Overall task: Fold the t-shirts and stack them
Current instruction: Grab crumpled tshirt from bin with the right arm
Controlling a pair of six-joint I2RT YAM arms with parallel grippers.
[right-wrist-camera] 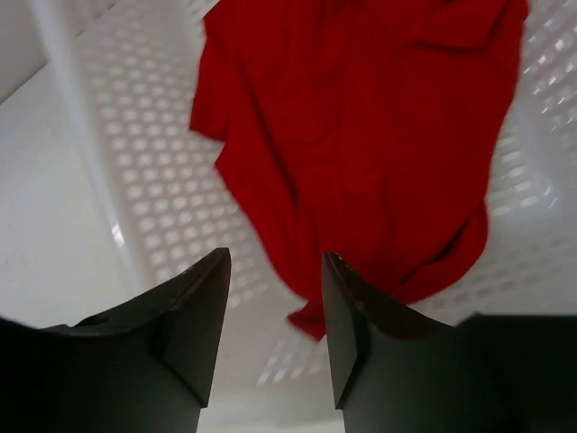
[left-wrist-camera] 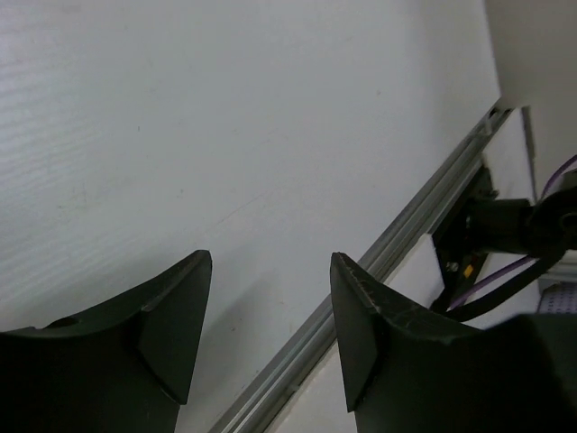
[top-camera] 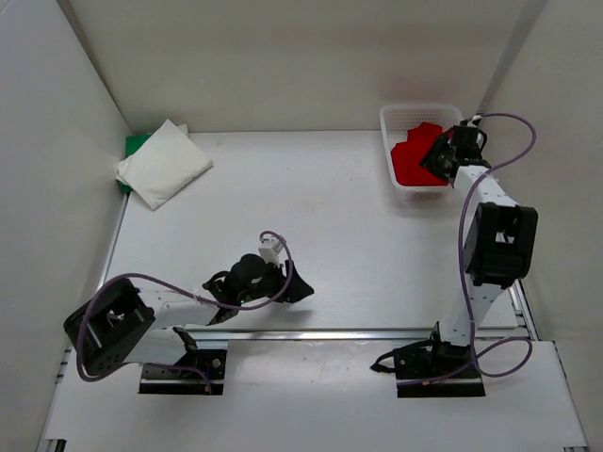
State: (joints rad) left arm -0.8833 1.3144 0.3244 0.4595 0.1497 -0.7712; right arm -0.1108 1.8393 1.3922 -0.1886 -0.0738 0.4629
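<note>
right gripper (right-wrist-camera: 275,271) spread above crumpled red cloth t-shirt (right-wrist-camera: 361,135) inside white plastic mesh basket (right-wrist-camera: 126,144); left gripper (left-wrist-camera: 270,271) spread, far from basket

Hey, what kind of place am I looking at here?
Probably a robotics lab test cell: white walls box in the table, a left arm and right arm are bolted at its edge, and a mesh basket holds a red t-shirt.

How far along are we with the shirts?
Done: the white t-shirt lies folded on the green t-shirt, far left. In hand: the right end effector hovers open over the red t-shirt in the basket. Remaining: grasp, fold and stack it.
</note>
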